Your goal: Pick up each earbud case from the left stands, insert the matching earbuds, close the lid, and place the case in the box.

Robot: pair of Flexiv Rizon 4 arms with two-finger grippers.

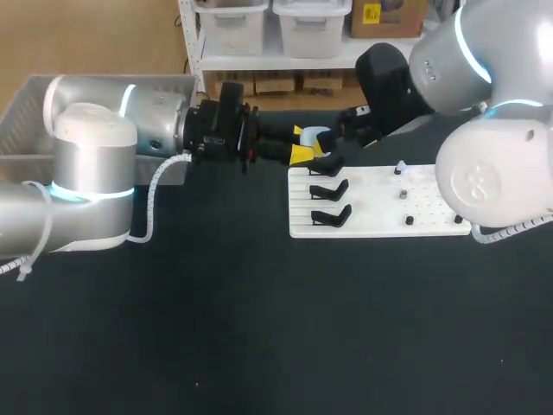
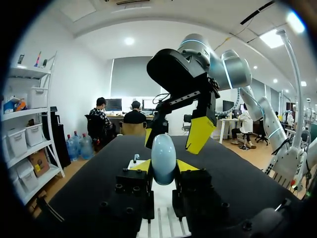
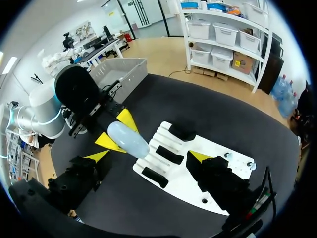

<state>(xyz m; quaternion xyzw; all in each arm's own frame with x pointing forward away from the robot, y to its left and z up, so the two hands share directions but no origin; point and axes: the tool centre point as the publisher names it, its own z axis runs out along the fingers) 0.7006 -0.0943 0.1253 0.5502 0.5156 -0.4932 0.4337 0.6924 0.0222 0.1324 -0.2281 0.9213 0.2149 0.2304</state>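
Your left hand point(image 2: 163, 166) is clamped on the pale blue earbud case point(image 2: 163, 157). Both yellow tips press against its sides, and the rounded end of the case stands out ahead of them. In the head view you find the case point(image 1: 314, 135) held in the air above the far side of the dark desk point(image 1: 259, 328). It is near the back left corner of the white board point(image 1: 432, 203). The left arm point(image 1: 95, 164) comes in from the left and lies almost level.

Your right hand point(image 3: 148, 156) has its fingers wide apart and touches nothing. From its own wrist view the case lies ahead of it, in line with the gap between the fingers and clear of both. The left wrist view shows that right hand from the other side, just beyond the case and facing it, with one yellow tip out to each side.

Three black stands point(image 1: 329, 190) sit in a row along the left part of the board. A few small pieces point(image 1: 403, 195) sit on its right part (too small for you to make out what each one is). The grey box point(image 1: 22, 121) stands at the far left of the desk, behind the left arm and well apart from the case. The wrist view of the right hand shows the box point(image 3: 119, 74) beyond the left arm's wrist.
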